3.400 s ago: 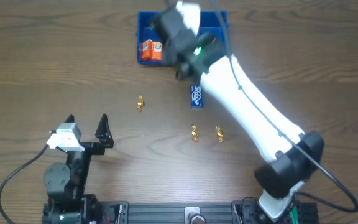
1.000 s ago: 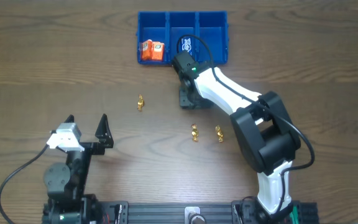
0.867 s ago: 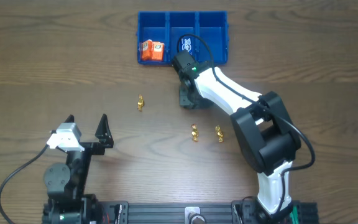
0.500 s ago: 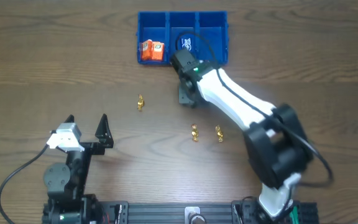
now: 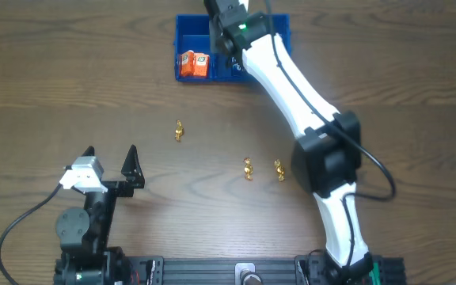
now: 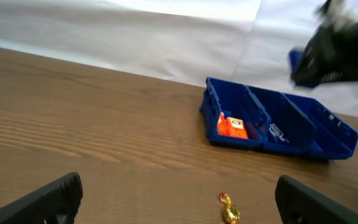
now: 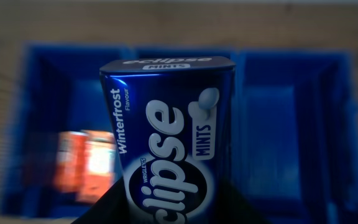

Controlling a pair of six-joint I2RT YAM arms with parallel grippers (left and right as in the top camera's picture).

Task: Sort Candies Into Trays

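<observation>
Right gripper [image 5: 229, 32] is clamped on a blue candy tin [image 7: 173, 143], held upright and lifted above the blue tray [image 5: 282, 49] at the far side of the table [image 5: 70, 79]. In the right wrist view the tin sits in front of the tray's middle compartment, overlapping the divider toward the left one; can't tell exactly which bin it is over. In the left wrist view this gripper hangs above the tray's far end, not touching it.

The tray has three compartments. Orange candy packets [image 5: 192, 65] lie in the left one. Something small with blue and white print [image 6: 276, 130] lies in the middle one, too small to identify.

Three gold wrapped candies lie loose on the wood. One [image 5: 179, 131] lies alone left of centre. The other two [image 5: 248, 168] [image 5: 279, 169] sit near each other, just beside the right arm's elbow.

Left gripper [image 5: 111, 152] is near its base, well apart from all candies, fingers spread wide and holding nothing
</observation>
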